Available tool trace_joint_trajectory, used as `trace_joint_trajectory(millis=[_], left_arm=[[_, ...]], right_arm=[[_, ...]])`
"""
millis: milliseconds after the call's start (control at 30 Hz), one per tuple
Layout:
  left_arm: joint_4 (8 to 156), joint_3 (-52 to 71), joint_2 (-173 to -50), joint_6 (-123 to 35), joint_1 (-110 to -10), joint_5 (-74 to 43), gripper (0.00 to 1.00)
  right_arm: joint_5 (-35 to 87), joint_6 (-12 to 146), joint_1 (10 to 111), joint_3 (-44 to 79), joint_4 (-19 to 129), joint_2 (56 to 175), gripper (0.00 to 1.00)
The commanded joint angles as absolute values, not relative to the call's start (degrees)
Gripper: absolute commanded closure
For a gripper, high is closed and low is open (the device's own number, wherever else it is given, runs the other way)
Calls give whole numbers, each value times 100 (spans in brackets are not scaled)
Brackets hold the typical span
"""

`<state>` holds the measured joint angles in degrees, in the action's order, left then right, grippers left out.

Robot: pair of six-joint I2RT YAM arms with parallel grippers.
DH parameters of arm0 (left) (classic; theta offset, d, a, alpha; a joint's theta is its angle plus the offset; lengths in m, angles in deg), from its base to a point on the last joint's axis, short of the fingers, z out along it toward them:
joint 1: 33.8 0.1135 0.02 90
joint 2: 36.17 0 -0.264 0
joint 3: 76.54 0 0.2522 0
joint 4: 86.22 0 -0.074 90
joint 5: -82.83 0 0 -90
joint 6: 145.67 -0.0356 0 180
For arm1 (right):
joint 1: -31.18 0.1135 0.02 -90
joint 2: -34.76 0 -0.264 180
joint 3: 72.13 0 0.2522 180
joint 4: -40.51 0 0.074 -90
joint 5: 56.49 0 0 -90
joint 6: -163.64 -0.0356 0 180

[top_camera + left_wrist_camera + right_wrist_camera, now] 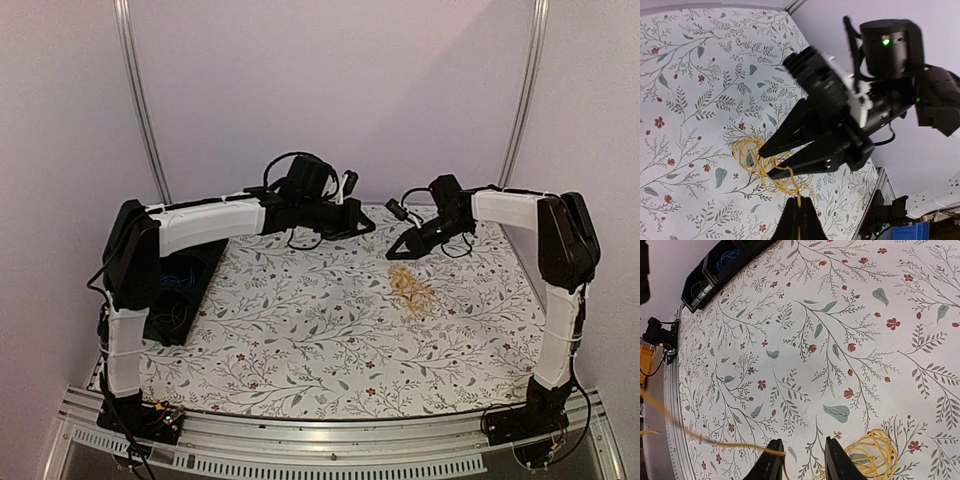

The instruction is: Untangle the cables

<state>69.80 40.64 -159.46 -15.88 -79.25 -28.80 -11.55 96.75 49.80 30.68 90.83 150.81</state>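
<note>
The cables [411,286] show as a loose yellow tangle on the floral cloth, right of centre. In the left wrist view the tangle [757,162] lies below both grippers. My left gripper [799,201] is shut on one yellow strand that rises from the pile. My right gripper [768,162] hangs open just above the pile, and that strand is draped over its lower finger [805,167]. In the right wrist view my right gripper [802,447] stands open; a thin yellow strand [715,441] crosses its left fingertip, and the coil [875,452] lies to its right. From above, the left gripper [368,228] and right gripper [393,252] nearly meet.
A black bin [178,292] holding blue wire stands at the table's left edge, and also shows in the right wrist view as the bin [705,277]. The aluminium rail [330,432] runs along the near edge. The floral cloth [300,330] covers the table.
</note>
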Motion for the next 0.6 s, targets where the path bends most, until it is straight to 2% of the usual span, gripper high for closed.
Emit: trace_joint_trajectory(millis=[0,133,233,267,433,567], left_arm=[[6831,4118,-15164,-1922,-7890,-2395,100],[6458,4218,-14995,-1987,-7890,-2316,100],[6186,4462,-14912,-2075,-7903,-2186,100],[6102,4589,-14889,-2104,-7906,-2124,100],[5699,5371,-14791,-2266,-7899,-1827,100],[5284,6387,-14755,-2624,-7928,-1340,100]], right_arm=[[-1597,9243,5017,2841,8152,15476,65],[-1578,9074,5148,2937,7809,15868,59],[-1415,8923,5201,3114,7754,16178,59],[-1303,8859,5198,3132,7725,16236,62],[-889,8559,5077,3035,7516,16396,90],[-583,8316,5027,2954,7510,16524,99]])
